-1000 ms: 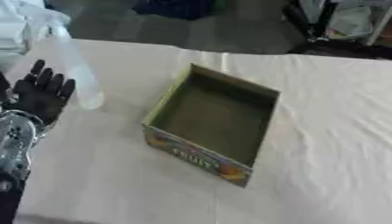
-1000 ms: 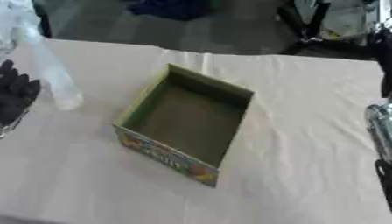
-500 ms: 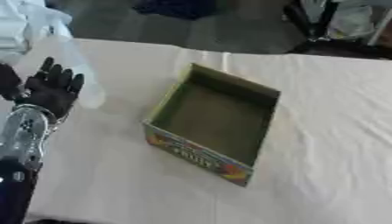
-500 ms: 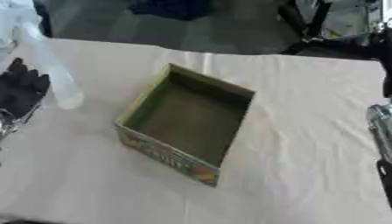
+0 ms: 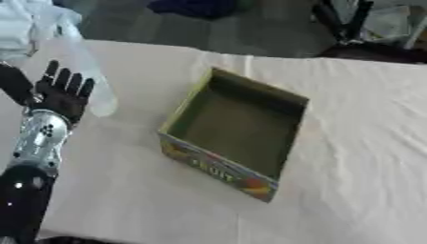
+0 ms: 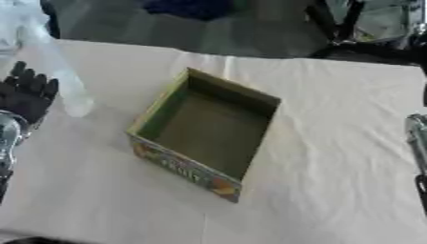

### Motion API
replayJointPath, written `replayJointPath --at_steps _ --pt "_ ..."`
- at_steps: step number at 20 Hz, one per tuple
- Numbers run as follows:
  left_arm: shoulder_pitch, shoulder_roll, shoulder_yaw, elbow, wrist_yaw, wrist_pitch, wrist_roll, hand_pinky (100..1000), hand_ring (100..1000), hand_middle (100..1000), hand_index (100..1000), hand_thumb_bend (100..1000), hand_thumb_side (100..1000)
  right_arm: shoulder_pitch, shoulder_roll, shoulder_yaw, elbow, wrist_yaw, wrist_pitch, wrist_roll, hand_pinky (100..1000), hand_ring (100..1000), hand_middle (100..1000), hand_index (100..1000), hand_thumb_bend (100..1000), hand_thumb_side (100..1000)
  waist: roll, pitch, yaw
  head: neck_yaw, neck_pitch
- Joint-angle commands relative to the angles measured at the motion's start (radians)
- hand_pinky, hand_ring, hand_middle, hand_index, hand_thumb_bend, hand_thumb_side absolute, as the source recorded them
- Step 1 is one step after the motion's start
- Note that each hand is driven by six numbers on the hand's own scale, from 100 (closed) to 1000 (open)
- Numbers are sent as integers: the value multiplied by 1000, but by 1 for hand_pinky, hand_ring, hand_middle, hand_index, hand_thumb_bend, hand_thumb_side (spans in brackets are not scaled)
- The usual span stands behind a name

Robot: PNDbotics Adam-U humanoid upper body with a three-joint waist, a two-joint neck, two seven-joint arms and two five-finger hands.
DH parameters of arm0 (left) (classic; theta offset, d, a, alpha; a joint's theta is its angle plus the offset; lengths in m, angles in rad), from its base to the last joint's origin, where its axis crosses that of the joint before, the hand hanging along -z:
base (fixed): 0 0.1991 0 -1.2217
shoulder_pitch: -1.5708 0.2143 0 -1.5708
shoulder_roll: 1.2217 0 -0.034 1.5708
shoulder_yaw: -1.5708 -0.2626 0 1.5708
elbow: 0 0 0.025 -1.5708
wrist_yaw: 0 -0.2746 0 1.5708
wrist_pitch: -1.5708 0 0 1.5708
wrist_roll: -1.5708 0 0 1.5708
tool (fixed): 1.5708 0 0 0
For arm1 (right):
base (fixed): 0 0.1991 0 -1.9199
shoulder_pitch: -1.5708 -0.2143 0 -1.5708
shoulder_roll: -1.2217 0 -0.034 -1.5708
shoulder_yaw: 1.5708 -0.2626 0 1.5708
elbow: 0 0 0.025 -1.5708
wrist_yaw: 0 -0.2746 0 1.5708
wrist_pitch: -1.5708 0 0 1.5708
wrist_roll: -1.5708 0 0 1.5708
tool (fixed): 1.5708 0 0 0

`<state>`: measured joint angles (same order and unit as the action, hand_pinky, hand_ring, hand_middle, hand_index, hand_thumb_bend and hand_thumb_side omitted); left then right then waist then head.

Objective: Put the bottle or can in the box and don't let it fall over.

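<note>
Clear plastic bottle (image 5: 83,71) stands on the white cloth at about 10 o'clock from the box (image 5: 233,128), well apart from it, long axis roughly vertical though leaning slightly in view, neck toward 12 o'clock. Left hand (image 5: 60,95) sits just beside it at its 8 o'clock, palm facing up, fingers straight and spread, holding nothing; whether they touch the plastic cannot be told. Right hand is not visible, only a bit of silver arm (image 6: 417,138) at 3 o'clock, so left is judged nearer for the grasp.
</note>
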<state>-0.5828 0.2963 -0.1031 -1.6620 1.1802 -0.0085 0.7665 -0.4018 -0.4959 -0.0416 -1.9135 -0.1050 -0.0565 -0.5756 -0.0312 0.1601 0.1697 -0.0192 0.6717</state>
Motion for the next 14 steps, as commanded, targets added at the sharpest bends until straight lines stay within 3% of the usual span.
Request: replayJointPath --at_steps 1,14 --pt "-24 4 11 -3 -16 -9 -8 100 100 100 993 629 1000 -9 -16 -1 -16 -4 -1 2 985 925 930 844 470 429 2 -14 -1 3 -1" --pt "-93 13 49 51 21 -32 14 100 100 100 989 642 1000 -10 -14 1 -16 -7 -2 3 985 927 932 844 469 429 -2 -11 -3 21 -8"
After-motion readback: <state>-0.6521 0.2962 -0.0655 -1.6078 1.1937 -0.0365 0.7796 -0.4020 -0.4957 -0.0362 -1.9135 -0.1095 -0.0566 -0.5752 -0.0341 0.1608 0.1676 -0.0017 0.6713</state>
